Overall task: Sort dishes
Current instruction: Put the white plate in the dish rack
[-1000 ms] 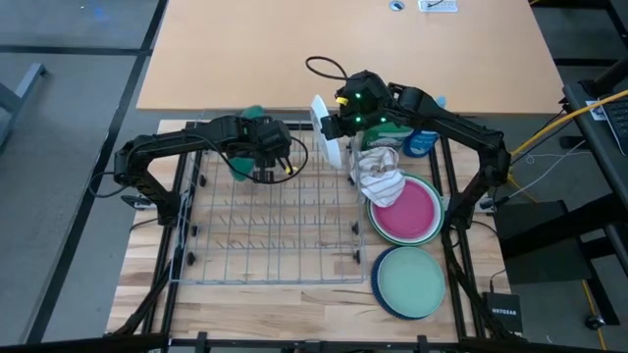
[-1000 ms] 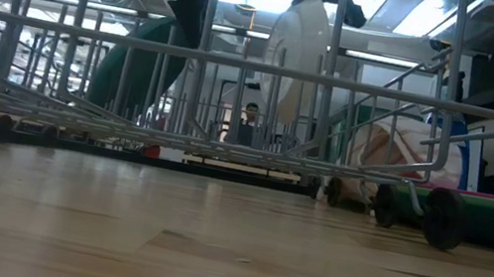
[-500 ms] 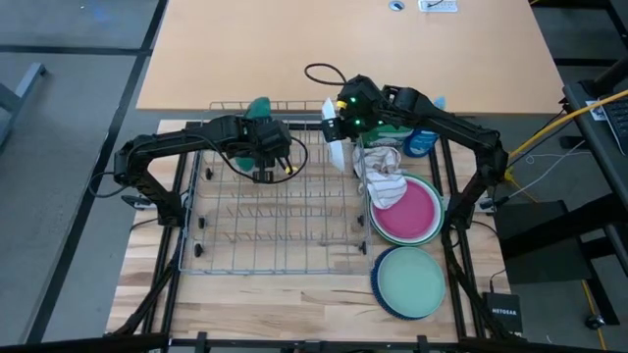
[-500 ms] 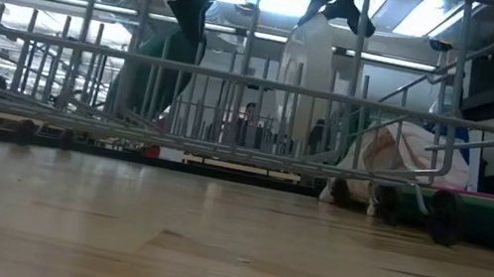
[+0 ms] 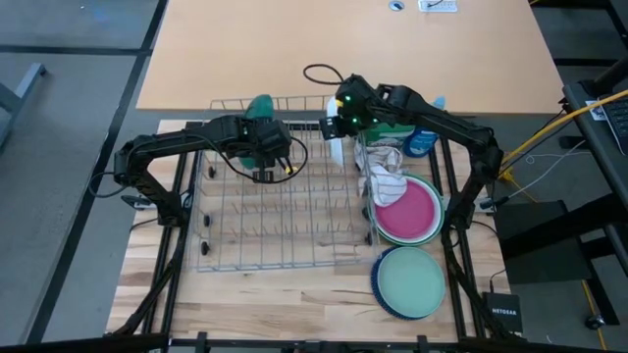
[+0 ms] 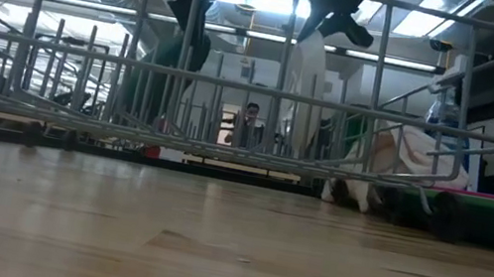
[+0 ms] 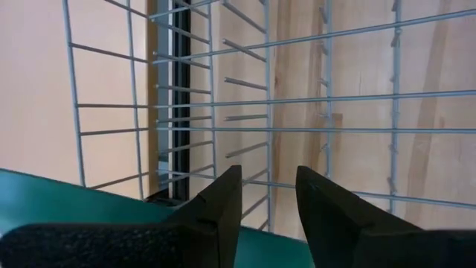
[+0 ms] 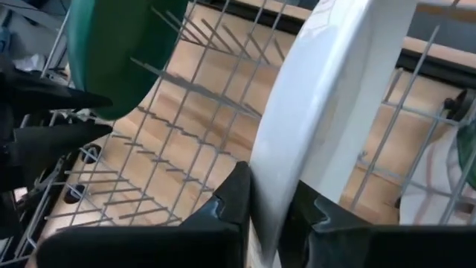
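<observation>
White plate (image 8: 327,97) upright in rack (image 5: 275,221), seemingly between right pincer (image 8: 269,201) fingers

Only readable text: "NETGEAR" in white on the small black box (image 5: 502,312), lower right of the high view. Nothing else legible anywhere.

Rack (image 5: 275,221): we see it mid-table, two plates upright at its far end.
Stacks (image 5: 410,211): right of rack, one (image 5: 410,284) nearer us.
Cloth (image 5: 381,172): between.
</observation>
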Available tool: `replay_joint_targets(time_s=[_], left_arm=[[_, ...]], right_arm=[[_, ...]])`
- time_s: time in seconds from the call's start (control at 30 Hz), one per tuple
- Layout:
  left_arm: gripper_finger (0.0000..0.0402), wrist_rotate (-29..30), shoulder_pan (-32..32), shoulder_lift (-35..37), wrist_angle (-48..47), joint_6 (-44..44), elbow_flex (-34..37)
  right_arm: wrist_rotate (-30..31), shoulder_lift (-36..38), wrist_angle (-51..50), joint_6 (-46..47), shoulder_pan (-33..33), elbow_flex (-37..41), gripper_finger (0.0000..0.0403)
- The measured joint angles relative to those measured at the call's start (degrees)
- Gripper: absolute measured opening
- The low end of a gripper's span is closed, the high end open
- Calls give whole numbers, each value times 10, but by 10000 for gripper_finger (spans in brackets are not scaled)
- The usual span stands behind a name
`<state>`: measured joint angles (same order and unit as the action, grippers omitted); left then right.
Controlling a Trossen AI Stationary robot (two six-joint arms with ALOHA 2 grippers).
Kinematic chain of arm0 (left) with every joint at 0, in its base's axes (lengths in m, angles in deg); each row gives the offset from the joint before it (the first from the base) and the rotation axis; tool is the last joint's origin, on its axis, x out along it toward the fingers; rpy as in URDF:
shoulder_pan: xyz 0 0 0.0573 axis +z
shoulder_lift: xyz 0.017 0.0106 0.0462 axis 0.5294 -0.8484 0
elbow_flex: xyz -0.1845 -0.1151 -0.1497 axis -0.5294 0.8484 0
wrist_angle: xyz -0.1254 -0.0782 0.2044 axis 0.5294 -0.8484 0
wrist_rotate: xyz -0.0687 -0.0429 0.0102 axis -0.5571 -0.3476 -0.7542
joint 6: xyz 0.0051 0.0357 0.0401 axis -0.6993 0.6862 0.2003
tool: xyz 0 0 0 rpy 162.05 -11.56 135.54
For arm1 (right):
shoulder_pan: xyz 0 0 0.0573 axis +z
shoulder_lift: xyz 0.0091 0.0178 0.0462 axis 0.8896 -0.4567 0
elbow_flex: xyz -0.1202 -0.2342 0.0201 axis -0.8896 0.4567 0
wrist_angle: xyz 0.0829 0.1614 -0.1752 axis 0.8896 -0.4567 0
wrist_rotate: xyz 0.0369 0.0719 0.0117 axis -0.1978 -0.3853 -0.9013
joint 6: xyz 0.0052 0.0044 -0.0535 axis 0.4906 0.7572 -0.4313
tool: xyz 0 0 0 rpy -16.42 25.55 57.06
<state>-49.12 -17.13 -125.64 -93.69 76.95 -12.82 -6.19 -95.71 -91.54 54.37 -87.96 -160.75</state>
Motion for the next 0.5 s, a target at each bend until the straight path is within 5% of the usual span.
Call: replay_joint_targets(time_s=[0.5], left_arm=[[117, -1, 0, 0, 0, -1, 0]], right_arm=[[28, -2, -2, -15, -9, 1, 47]])
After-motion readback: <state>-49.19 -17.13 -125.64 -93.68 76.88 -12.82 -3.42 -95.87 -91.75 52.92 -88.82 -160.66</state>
